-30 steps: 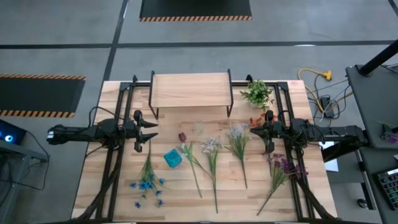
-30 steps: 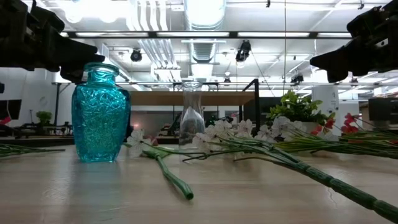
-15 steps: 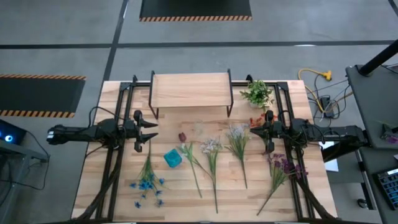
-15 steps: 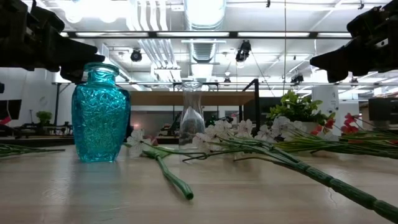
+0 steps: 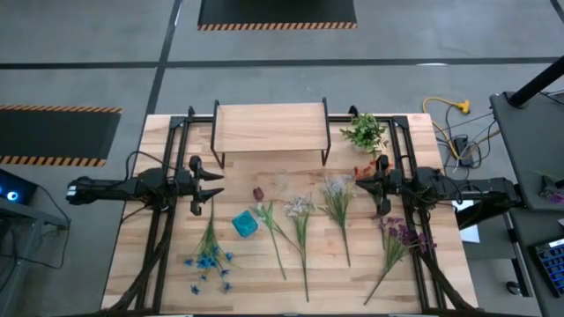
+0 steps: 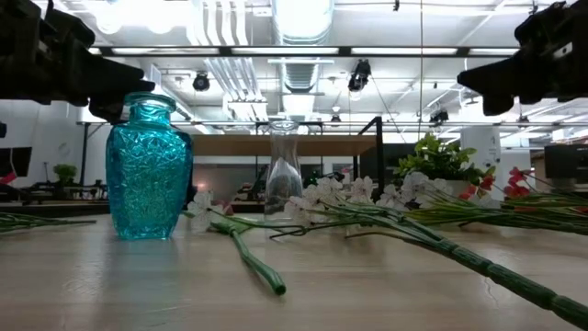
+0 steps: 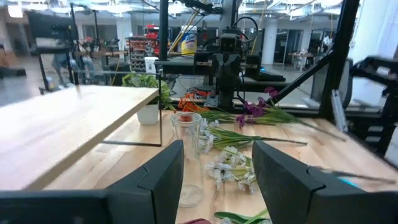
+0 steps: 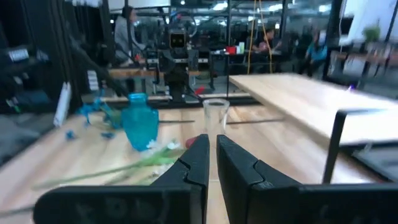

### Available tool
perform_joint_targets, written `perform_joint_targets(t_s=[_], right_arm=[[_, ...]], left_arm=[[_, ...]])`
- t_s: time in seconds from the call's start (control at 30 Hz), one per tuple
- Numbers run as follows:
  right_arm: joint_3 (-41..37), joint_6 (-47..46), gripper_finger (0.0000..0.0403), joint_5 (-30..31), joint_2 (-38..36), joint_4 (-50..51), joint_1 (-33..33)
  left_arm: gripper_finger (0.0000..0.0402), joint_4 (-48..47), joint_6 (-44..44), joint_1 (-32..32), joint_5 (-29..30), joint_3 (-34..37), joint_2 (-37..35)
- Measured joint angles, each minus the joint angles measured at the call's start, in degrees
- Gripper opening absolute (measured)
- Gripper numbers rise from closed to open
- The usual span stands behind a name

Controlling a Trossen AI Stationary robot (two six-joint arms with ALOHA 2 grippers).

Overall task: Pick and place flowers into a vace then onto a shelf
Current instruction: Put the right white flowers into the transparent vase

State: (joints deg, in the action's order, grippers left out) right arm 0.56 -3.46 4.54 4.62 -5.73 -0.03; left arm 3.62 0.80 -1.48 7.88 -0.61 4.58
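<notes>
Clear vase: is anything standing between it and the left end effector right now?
Nothing visible. The left end effector is open and faces the clear vase across bare tabletop. The flowers lie beside and beyond the vase, and the shelf is off to one side, not in the path.

Leafy potted plant (image 5: pixel 365 132) at two o'clock on the plank table (image 5: pixel 176 264); yellow cable (image 5: pixel 448 107) beyond.
</notes>
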Motion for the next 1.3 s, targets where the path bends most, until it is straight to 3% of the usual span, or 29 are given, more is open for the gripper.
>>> perform_joint_targets(t_s=[0.17, 0.33, 0.43, 0.57, 0.73, 1.03, 1.3], right_arm=[[0.0, -9.83, 0.0022, 0.0, 0.03, -0.41, 0.01], [0.0, -4.23, 0.0022, 0.13, 0.1, -6.34, 0.0], [0.01, -4.95, 0.0024, 3.83, 1.37, -12.92, 0.02], [1.06, -4.68, 0.0048, 9.77, 5.5, -14.32, 0.0], [6.07, -4.77, 0.0097, 10.59, 12.46, -14.05, 0.0], [21.54, -4.3, 0.0181, 10.62, 25.68, 3.54, 0.0], [29.69, -15.43, 0.0191, 12.02, 33.29, 14.14, 0.02]], left_arm=[[0.0174, 0.0, -0.84, 0.0, 0.0, -0.01, 0.0], [0.0174, 0.02, -0.75, 0.0, 0.0, 0.01, 0.0], [0.0174, 0.3, -0.74, 0.02, 0.0, 0.01, 0.0], [0.0174, 0.7, -0.73, 0.02, 0.0, -0.08, -0.02], [0.0174, 0.85, -0.71, 0.0, 0.0, 0.01, 0.0], [0.0174, 0.79, -0.71, -0.03, 0.0, -0.01, 0.0], [0.0174, 0.83, 1.33, 0.02, 0.0, -0.05, -0.02]])
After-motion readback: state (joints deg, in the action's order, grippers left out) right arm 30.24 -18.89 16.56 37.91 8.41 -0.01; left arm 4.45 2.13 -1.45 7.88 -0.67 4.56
